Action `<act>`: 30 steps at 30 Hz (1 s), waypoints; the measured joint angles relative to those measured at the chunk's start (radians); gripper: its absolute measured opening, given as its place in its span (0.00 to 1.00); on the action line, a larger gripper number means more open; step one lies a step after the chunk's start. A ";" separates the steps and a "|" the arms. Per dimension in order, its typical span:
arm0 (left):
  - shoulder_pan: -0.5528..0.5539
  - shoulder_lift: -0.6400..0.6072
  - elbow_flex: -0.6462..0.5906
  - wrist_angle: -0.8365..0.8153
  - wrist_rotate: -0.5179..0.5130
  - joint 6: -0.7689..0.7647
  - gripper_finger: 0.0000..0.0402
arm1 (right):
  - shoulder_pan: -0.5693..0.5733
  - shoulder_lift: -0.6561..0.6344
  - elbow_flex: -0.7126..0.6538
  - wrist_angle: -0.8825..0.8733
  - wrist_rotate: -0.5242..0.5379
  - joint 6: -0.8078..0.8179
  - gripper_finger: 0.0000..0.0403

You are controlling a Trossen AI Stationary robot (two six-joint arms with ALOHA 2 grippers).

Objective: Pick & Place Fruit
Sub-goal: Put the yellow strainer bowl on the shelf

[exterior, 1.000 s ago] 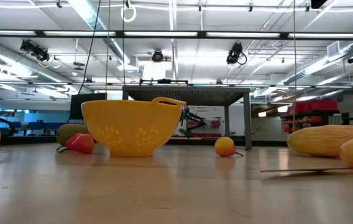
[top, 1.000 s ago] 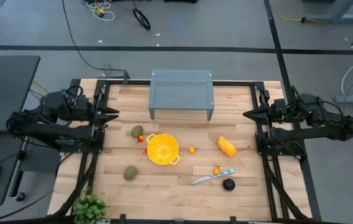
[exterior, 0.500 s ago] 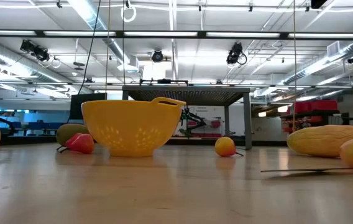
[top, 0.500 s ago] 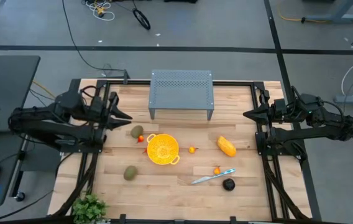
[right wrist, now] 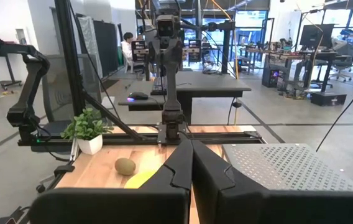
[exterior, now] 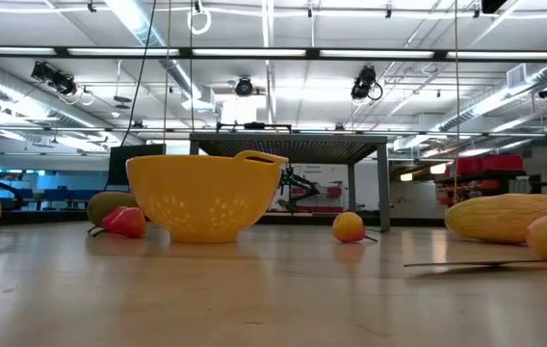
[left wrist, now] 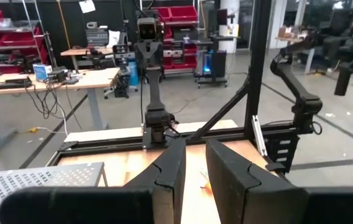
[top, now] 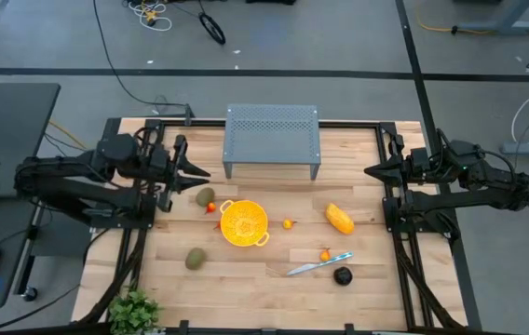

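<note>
In the high view the fruit lies scattered on the wooden table: an olive-brown oval (top: pixel 206 196) left of the yellow bowl (top: pixel 244 223), a second oval (top: pixel 195 259) nearer the near edge, a yellow-orange oblong (top: pixel 339 219), a dark round one (top: pixel 342 275), and tiny orange-red ones (top: pixel 288 223) (top: pixel 324 254) (top: pixel 211 207). My left gripper (top: pixel 201 172) hovers just beyond the first oval, toward the far edge, its fingers (left wrist: pixel 173 168) slightly apart. My right gripper (top: pixel 369 172) waits at the table's right edge, shut (right wrist: pixel 192 158). The low view shows the bowl (exterior: pixel 206 198) and the oblong (exterior: pixel 509 217) resting on the table.
A grey perforated stand (top: pixel 272 140) sits at the far middle of the table. A silver knife with a pale blue handle (top: pixel 318 265) lies between a tiny fruit and the dark round one. A potted plant (top: pixel 134 309) stands at the near left corner.
My left arm has reached out from the table's left edge toward the right, over the table, ending close to the olive-brown oval beside the bowl. The fruit, bowl and knife have stayed in place.
</note>
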 joint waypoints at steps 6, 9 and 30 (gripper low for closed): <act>0.000 0.046 0.012 -0.001 0.089 0.083 0.18 | 0.000 0.000 0.000 0.000 0.000 0.000 0.02; 0.000 0.058 0.012 -0.001 0.166 0.093 0.18 | 0.000 0.000 0.000 0.000 0.000 0.000 0.02; 0.000 0.057 0.012 -0.207 0.251 0.243 0.18 | 0.000 0.000 0.000 0.000 0.000 0.000 0.02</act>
